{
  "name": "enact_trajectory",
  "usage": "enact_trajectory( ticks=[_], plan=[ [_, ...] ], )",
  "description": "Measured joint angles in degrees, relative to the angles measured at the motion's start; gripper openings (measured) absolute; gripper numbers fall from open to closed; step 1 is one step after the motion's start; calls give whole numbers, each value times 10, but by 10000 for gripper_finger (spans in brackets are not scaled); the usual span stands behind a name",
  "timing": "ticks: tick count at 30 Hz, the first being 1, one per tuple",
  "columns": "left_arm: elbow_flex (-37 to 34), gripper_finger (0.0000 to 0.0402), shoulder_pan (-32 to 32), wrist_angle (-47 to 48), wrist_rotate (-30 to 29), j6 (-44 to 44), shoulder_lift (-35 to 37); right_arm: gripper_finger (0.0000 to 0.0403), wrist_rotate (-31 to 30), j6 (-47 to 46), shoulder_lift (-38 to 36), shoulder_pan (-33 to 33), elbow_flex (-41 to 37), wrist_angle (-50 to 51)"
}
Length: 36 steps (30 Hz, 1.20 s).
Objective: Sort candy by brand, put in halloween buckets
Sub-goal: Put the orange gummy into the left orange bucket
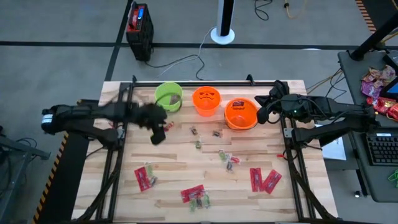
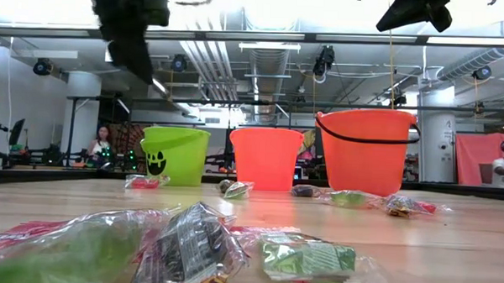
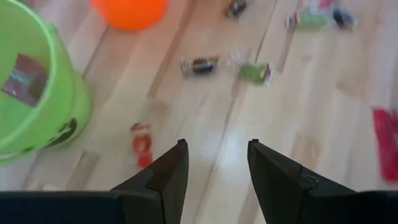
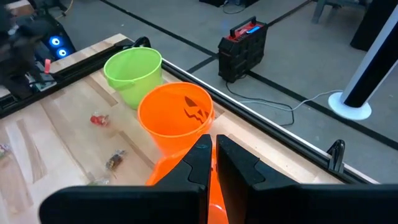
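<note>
Left gripper [image 3: 214, 168] empty, fingers apart, hovering just beside lime green round plastic pail [image 1: 168, 96]; small red wrapped sweet [image 3: 142, 144] on light wooden table [image 1: 186, 168] just ahead, off the pail-side finger, long axis roughly along the fingers; right gripper [image 4: 212, 163] pressed together above wider orange plastic pail [image 1: 240, 114], farther off.

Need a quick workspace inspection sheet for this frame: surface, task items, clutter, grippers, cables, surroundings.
Surface: wooden table, black frame rails.
Job's things: green bucket holds one wrapped piece; jack-o'-lantern bucket and wider orange bucket beside it; candy scattered over the near half.
Clutter: nothing seen on the table.
Grippers: left gripper open, empty, beside the green bucket; right gripper shut, by the orange buckets.
Cables: cable on the floor from the red-and-black unit.
Surroundings: person seated far behind.
</note>
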<state>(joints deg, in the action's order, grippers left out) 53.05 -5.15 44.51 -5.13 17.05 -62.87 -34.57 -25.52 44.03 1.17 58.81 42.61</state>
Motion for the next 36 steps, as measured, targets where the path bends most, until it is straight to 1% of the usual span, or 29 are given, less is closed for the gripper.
enact_trajectory(
  ticks=[2,3,6,10,14,17,21,31,36],
  plan=[
    [-65,149,51,-83,-56,47,21,18,0,0,0,0,0,0],
    [-95,149,63,-117,-73,64,26,18,0,0,0,0,0,0],
    [-165,149,68,-191,-100,84,23,18,0,0,0,0,0,0],
    [-217,149,54,-239,-142,59,5,18,0,0,0,0,0,0],
    [-234,149,24,-246,-149,38,-15,18,0,0,0,0,0,0],
    [-243,148,5,-272,-149,24,-34,18,0,0,0,0,0,0],
    [-253,143,-14,-317,-129,5,-67,18,0,0,0,0,0,0],
    [-250,137,-24,-324,-139,6,-151,18,0,0,0,0,0,0],
    [-254,131,-24,-339,-141,32,-180,18,0,-7,0,0,0,0]
  ],
)
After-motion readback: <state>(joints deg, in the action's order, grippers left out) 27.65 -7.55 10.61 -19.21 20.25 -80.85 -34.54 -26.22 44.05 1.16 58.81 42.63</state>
